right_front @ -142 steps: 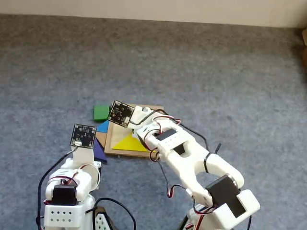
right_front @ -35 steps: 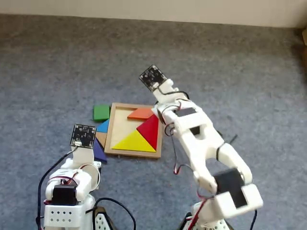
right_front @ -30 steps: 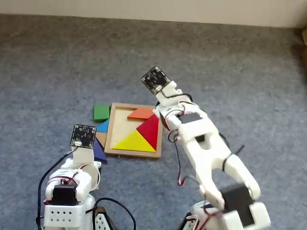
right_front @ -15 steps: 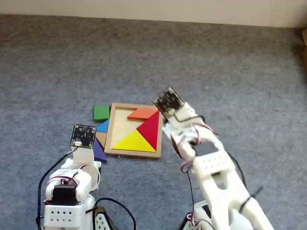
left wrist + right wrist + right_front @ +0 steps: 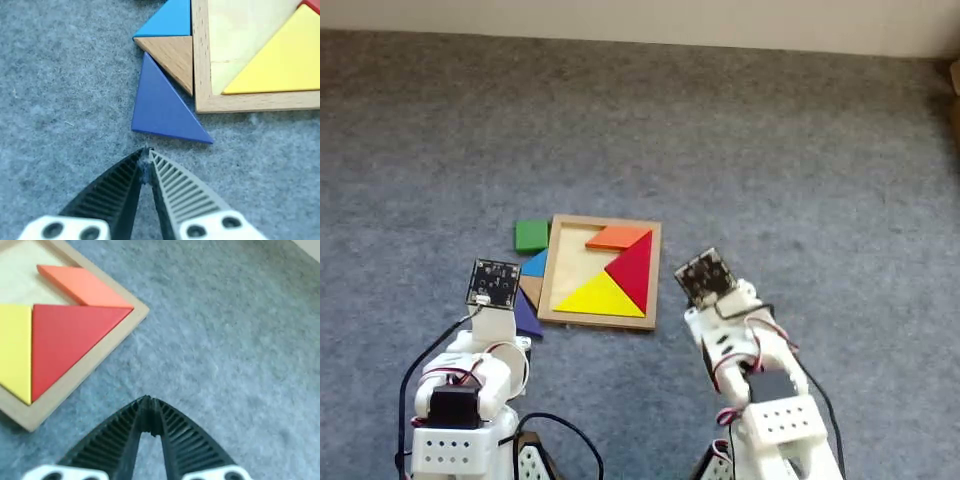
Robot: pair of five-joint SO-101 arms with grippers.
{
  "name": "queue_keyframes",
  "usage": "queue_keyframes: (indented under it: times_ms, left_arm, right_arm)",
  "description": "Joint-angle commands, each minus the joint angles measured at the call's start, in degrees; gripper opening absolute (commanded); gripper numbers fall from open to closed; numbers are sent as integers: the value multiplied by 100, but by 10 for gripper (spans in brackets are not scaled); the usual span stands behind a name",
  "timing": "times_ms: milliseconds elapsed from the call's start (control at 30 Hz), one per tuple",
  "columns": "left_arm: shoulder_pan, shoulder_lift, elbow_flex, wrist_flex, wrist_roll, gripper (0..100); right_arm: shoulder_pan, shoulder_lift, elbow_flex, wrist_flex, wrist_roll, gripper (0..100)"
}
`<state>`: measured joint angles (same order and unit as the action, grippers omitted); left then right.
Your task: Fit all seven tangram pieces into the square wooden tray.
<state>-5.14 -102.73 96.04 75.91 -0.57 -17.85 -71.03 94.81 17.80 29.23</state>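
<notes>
Jaws on your left gripper [image 5: 146, 156] are pressed together with nothing between them. Their tips sit just short of the navy triangle [image 5: 160, 112], whether on the carpet [image 5: 60, 100] or just above it you cannot tell from here. Jaws on your right gripper [image 5: 148, 405] are likewise closed on nothing, above bare carpet and apart from the tray [image 5: 85, 370], off the corner where the red triangle [image 5: 70, 335] lies.

By my count you are three pieces in, with four to go. Seated in the tray are the red triangle, the yellow triangle [image 5: 600, 297] edge to edge with it, and the orange piece [image 5: 617, 237] along the far rim. The tray floor is bare on the left arm's side, so that is the room you have left.

All four loose pieces lie outside that same side. The navy triangle is nearest your left gripper, one corner at the tray's near corner. The tan triangle [image 5: 172, 57] touches the rim just beyond it, then comes the light-blue triangle [image 5: 170, 20], also against the rim. The green square [image 5: 530, 235] sits just beside the far corner.

As I judge it, the left arm is best placed for all four.

No brand, label or writing can be read on the pieces or the tray.
</notes>
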Motion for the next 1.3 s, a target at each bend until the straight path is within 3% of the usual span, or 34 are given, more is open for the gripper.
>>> queue_keyframes:
  times_ms: [0, 100, 367, 700, 933, 1267]
  left_arm:
    - [-48, -136, 110, 26, -35, 6]
    - [-48, -136, 110, 26, -35, 6]
    - [-48, -136, 110, 26, -35, 6]
    - [-48, -136, 110, 26, -35, 6]
    - [-48, -136, 110, 26, -35, 6]
    - [-48, -136, 110, 26, -35, 6]
  right_arm:
    - [48, -884, 356, -31, 62, 6]
    - [48, -1578, 813, 92, 62, 6]
    - [189, -2765, 980, 1604, 62, 6]
    - [145, -2932, 980, 3371, 53, 6]
    - [-57, -2932, 980, 3662, 26, 6]
    - [-22, -2985, 971, 3670, -2567, 6]
